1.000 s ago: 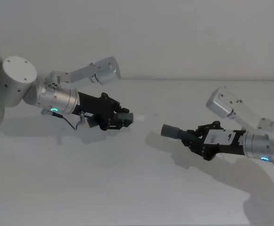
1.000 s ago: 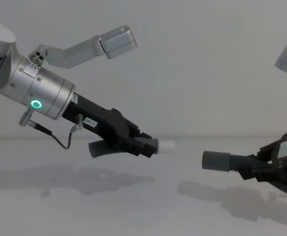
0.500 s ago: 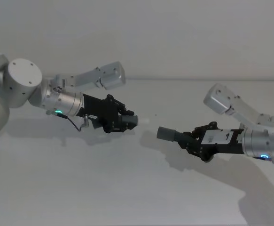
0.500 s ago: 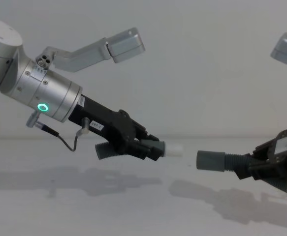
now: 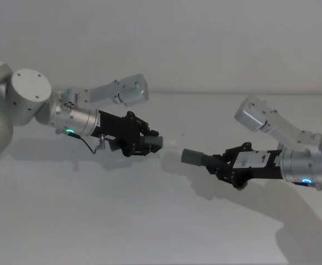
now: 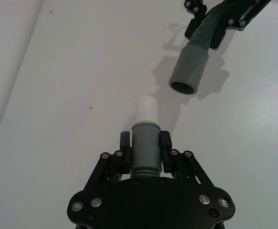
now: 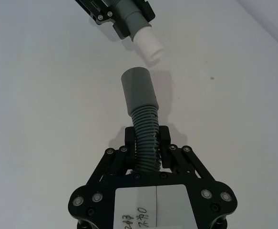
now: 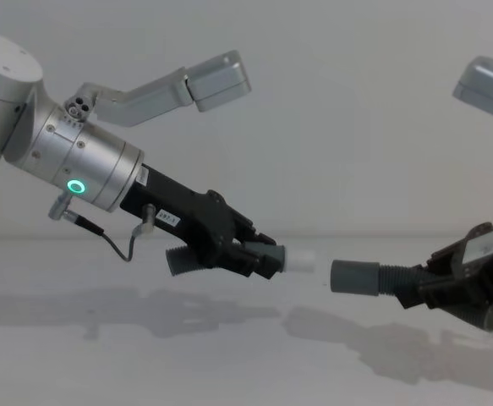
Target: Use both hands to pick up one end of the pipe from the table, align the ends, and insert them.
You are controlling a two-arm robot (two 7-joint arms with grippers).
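My left gripper (image 5: 145, 142) is shut on one pipe piece (image 8: 271, 256), a grey tube with a white end (image 6: 146, 109) sticking out towards the right. My right gripper (image 5: 228, 164) is shut on the ribbed part of the other pipe piece (image 7: 145, 131). That piece's smooth grey collar end (image 8: 353, 277) points left at the white end. Both pieces hang above the table (image 5: 122, 221). A small gap separates the two ends, and they are nearly in line. In the left wrist view the open collar mouth (image 6: 183, 87) sits slightly off the white end's axis.
A plain wall (image 5: 161, 44) rises behind the table's far edge. Silver arm links reach up behind each gripper, the left (image 8: 187, 85) and the right (image 5: 260, 118). The arms' shadows fall on the bare table (image 8: 145, 372) below.
Both grippers have moved towards each other with their pipe pieces. The gap between the white end and the grey collar has narrowed.
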